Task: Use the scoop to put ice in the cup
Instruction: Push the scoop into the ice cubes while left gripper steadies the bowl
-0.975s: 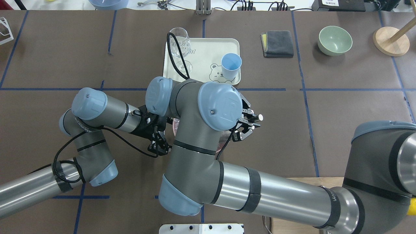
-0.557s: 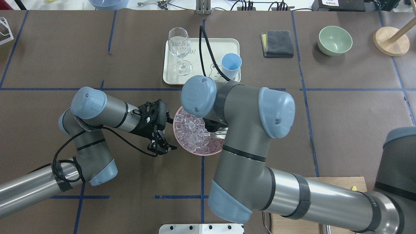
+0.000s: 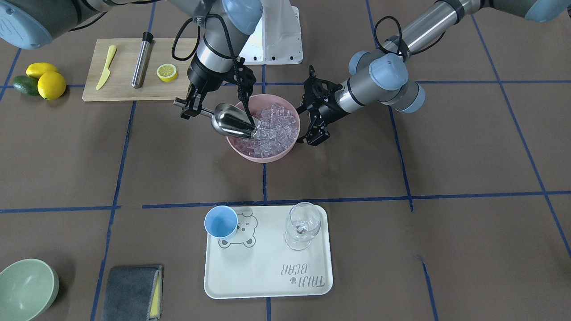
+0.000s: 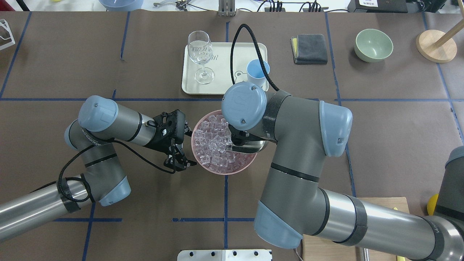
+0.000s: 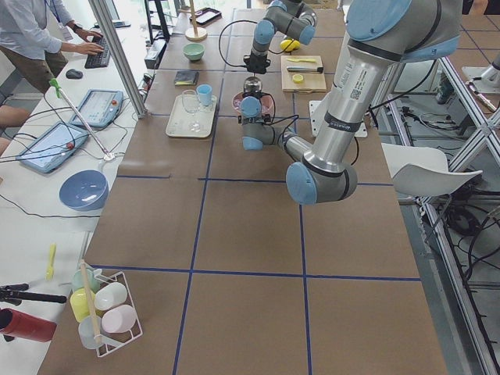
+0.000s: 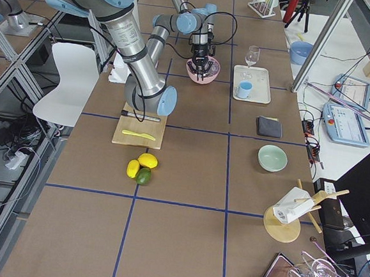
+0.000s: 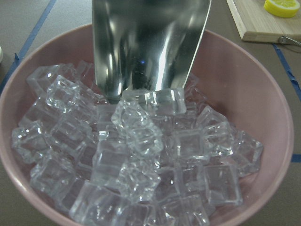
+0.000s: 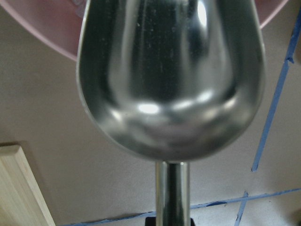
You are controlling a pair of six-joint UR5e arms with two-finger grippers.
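Our right gripper (image 3: 190, 106) clamps the scoop (image 3: 232, 121) by its handle, lip in the ice (image 3: 277, 127) at 9 o'clock of the pink bowl (image 3: 263, 156). Our left gripper (image 3: 311, 110) hovers spread and empty at 3. If we dig hard we may shove the bowl or flick cubes. The cup (image 3: 220, 222) sits at 7.

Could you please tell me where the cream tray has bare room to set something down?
The tray's strip nearest the operators, past the cup and the stemmed glass, is bare apart from print; a narrower gap lies between those two. It is crowded around the pink bowl, with the scoop and the left gripper at its sides.
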